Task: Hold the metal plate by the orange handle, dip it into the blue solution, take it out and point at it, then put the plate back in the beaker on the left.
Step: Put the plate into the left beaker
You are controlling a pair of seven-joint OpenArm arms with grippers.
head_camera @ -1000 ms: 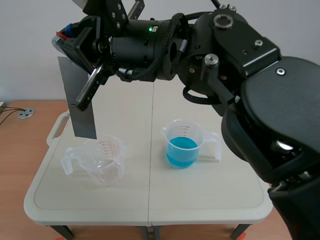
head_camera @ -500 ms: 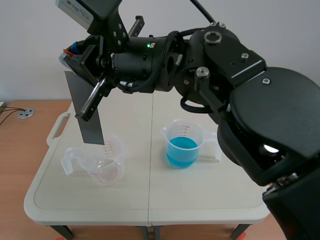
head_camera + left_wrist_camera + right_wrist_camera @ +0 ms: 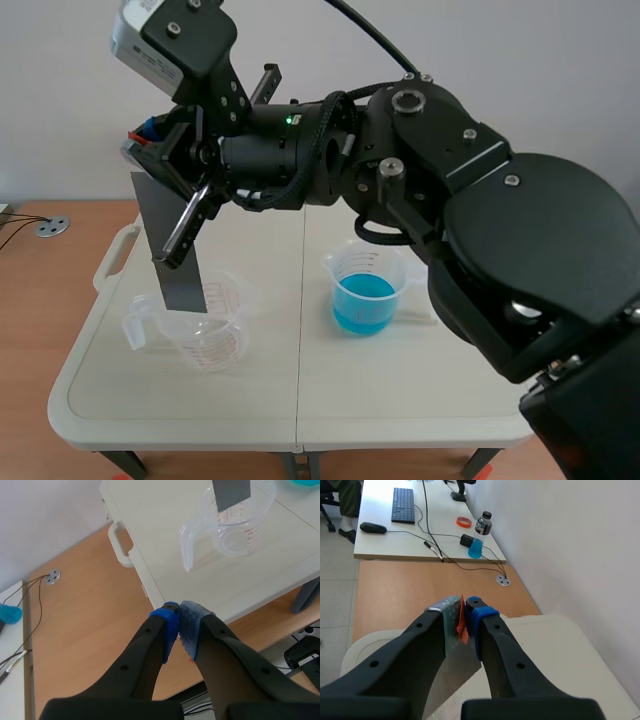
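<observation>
The right tool (image 3: 463, 609) is clenched on the orange handle (image 3: 461, 621) of the plate (image 3: 171, 250). The plate hangs nearly upright, its lower end at the mouth of the empty beaker (image 3: 208, 328) on the worktop (image 3: 300, 400). The beaker of blue solution (image 3: 364, 292) stands well apart from it. The left tool (image 3: 179, 622) is closed on nothing, off the worktop's edge.

Office-like lab: well ahead of the right claw (image 3: 462, 612), a white surface (image 3: 377, 547) carries a keyboard (image 3: 403, 504), mouse (image 3: 373, 528), cables (image 3: 431, 534) and a bottle (image 3: 482, 524); ahead of the left claw (image 3: 179, 616) stands a graduated beaker (image 3: 241, 529).
</observation>
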